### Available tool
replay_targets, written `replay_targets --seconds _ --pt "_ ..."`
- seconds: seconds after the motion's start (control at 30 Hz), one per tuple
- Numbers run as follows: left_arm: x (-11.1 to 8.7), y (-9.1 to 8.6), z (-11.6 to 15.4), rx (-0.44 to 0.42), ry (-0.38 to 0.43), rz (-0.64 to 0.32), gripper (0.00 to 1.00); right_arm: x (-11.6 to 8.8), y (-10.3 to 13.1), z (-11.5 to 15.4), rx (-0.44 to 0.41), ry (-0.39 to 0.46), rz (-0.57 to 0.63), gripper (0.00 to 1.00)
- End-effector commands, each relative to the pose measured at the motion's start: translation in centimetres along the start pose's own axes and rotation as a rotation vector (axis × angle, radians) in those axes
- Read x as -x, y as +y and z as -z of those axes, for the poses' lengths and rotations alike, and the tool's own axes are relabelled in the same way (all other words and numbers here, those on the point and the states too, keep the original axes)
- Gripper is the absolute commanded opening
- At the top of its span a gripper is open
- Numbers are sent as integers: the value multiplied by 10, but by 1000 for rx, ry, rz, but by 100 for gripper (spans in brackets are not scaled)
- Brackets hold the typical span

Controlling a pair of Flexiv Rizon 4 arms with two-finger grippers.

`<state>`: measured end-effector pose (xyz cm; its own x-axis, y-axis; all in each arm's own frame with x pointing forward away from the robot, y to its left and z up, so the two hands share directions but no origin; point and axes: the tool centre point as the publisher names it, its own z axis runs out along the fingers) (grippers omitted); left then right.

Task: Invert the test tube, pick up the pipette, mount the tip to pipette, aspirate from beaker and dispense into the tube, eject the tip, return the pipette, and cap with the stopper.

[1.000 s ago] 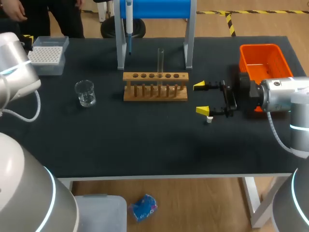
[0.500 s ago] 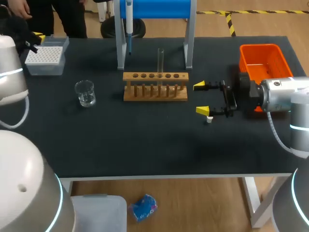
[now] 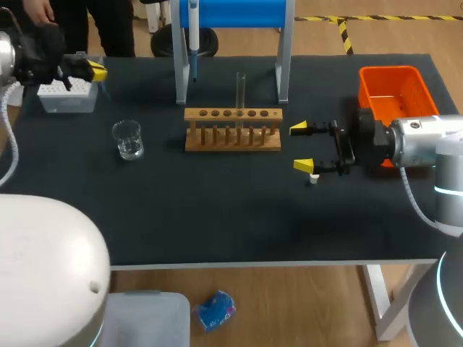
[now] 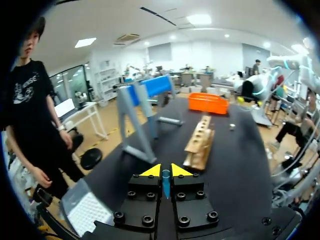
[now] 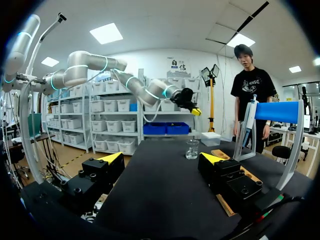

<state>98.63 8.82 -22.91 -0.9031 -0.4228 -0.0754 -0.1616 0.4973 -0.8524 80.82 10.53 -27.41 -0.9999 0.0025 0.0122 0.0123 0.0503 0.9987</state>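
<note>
left pincer [image 3: 94, 71] clamped on blue tip [image 4: 165, 184], now swung over tip box [image 3: 64, 97] | right pincer [image 3: 300, 147] apart, unmoved

Bright, even overhead light leaves faint shadows on the table [image 3: 239, 217].

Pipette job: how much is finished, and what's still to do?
Still under way: the clear glass test tube stands upright in the wooden rack. In hand: the left gripper pinches a small blue pipette tip. Left: the white-and-blue pipette hangs on its stand, the glass beaker stands apart, and the small white stopper lies on the table.
</note>
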Motion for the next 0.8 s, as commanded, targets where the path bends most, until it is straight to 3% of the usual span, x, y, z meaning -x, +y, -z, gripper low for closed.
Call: replay_targets --seconds 0.03,0.17,0.7,0.8 --pt "-45 -17 21 70 67 -7 0 -1 0 0 -1 -3 1 100" --pt "-67 -30 9 57 82 9 0 -1 0 0 -1 -3 1 100" --pt "-67 -30 9 57 82 9 0 -1 0 0 -1 -3 1 100" --pt "-79 -47 -9 51 128 -13 0 -1 0 0 -1 -3 1 100"
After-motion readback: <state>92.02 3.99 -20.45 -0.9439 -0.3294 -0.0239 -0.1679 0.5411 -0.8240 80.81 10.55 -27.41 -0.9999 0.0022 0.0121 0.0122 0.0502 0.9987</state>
